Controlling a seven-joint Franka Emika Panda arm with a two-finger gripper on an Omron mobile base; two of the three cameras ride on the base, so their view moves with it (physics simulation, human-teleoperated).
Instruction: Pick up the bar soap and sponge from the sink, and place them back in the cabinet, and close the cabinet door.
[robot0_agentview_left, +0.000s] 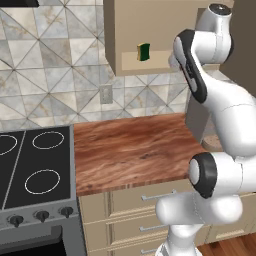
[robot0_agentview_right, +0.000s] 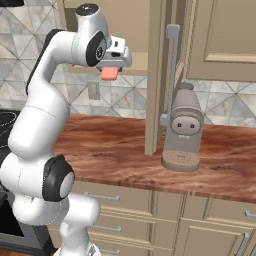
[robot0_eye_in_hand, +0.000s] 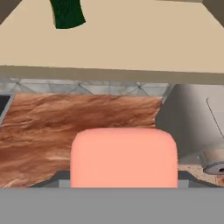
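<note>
My gripper (robot0_agentview_right: 110, 68) is shut on the salmon-pink bar soap (robot0_agentview_right: 109, 74), held high above the counter just in front of the open cabinet (robot0_agentview_left: 125, 30). In the hand view the bar soap (robot0_eye_in_hand: 124, 157) is close at the bottom, with the cabinet's beige shelf (robot0_eye_in_hand: 131, 48) ahead. The dark green and yellow sponge (robot0_agentview_left: 144, 51) stands on that shelf, to the left in the hand view (robot0_eye_in_hand: 67, 13). The cabinet door (robot0_agentview_right: 154, 75) stands open, edge-on, with its silver bar handle (robot0_agentview_right: 173, 60) to my gripper's right. The sink is out of view.
A grey and beige coffee machine (robot0_agentview_right: 182, 130) stands on the wooden counter (robot0_agentview_left: 130, 150) below the open door. A black stove (robot0_agentview_left: 35, 160) lies at the left. Beige drawers (robot0_agentview_left: 145, 200) run under the counter.
</note>
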